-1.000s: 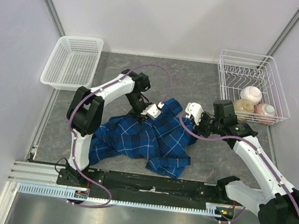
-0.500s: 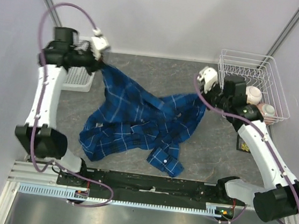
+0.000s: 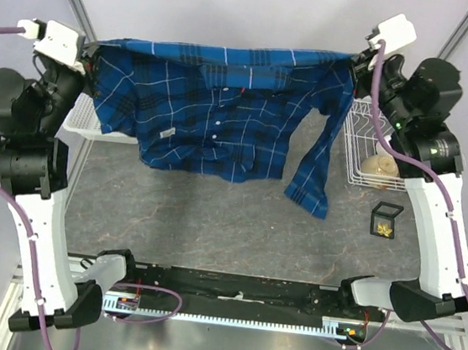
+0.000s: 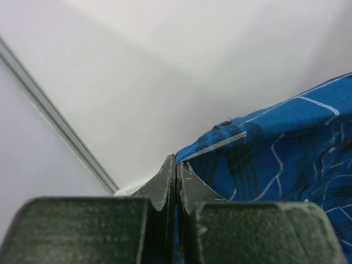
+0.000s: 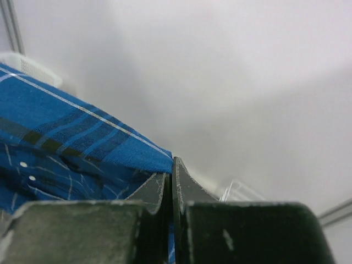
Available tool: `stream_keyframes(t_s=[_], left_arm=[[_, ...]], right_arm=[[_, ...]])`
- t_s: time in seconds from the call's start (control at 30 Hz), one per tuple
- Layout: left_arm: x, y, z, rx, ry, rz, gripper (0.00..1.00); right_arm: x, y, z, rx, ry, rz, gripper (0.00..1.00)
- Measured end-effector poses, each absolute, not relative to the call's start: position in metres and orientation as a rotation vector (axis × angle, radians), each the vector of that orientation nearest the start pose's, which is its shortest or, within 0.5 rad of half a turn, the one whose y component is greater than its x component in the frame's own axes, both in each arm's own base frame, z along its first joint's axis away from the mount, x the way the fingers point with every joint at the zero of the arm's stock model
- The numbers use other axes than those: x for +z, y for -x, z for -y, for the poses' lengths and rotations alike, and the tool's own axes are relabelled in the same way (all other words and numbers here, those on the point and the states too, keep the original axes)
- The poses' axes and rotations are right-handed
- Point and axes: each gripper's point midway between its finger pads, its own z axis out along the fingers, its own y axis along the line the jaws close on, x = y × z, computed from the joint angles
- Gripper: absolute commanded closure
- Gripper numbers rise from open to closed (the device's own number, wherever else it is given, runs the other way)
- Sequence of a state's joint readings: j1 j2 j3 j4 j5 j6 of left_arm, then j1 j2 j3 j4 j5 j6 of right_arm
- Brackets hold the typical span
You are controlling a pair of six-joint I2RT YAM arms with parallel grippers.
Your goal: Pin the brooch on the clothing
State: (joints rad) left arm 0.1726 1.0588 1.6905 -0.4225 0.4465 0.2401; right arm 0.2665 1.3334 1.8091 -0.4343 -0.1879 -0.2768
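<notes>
Spreading step judged in hand: plaid shirt [image 3: 224,115] held aloft, jaws of left gripper [image 4: 176,165] (10 o'clock) and right gripper [image 5: 171,168] (2 o'clock) pinched on top edge; brooch [image 3: 384,230] lay in black box [image 3: 386,211] at 4 o'clock. Flat laying judged needed next.

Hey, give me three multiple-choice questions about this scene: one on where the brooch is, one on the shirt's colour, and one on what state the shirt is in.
1. Where is the brooch?
A) in a small black box on the table
B) pinned on the shirt
C) in a white basket

2. What colour is the shirt?
A) red
B) blue plaid
C) green

3. How is the shirt?
A) crumpled on the table
B) folded flat
C) held up, spread between both arms' jaws

Answers:
1 A, the top view shows the gold piece inside the box.
2 B, blue cloth with pale lines.
3 C, each wrist view shows shut jaws pinching a fabric edge.
</notes>
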Motion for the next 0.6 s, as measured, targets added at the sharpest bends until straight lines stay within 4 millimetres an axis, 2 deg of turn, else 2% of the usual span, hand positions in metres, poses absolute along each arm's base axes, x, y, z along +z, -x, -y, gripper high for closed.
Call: stream_keyframes(t_s=[0.17,0.3,0.43,0.53,0.6], left_arm=[[0.581,-0.267,0.011,0.102,-0.35,-1.205,0.98],[0.602,-0.232,0.01,0.136,-0.308,-1.126,0.98],[0.63,-0.185,0.012,0.172,-0.273,-1.019,0.98],[0.663,-0.139,0.019,0.199,-0.27,-0.9,0.98],[0.681,-0.112,0.024,0.209,-0.273,-0.83,0.98]], right_arm=[[0.562,-0.349,-0.129,0.181,0.558,-1.291,1.0],[0.585,-0.318,-0.131,0.227,0.577,-1.224,1.0],[0.609,-0.271,-0.13,0.273,0.601,-1.142,1.0],[0.633,-0.231,-0.126,0.296,0.609,-1.054,1.0],[0.656,-0.2,-0.121,0.308,0.599,-0.977,1.0]])
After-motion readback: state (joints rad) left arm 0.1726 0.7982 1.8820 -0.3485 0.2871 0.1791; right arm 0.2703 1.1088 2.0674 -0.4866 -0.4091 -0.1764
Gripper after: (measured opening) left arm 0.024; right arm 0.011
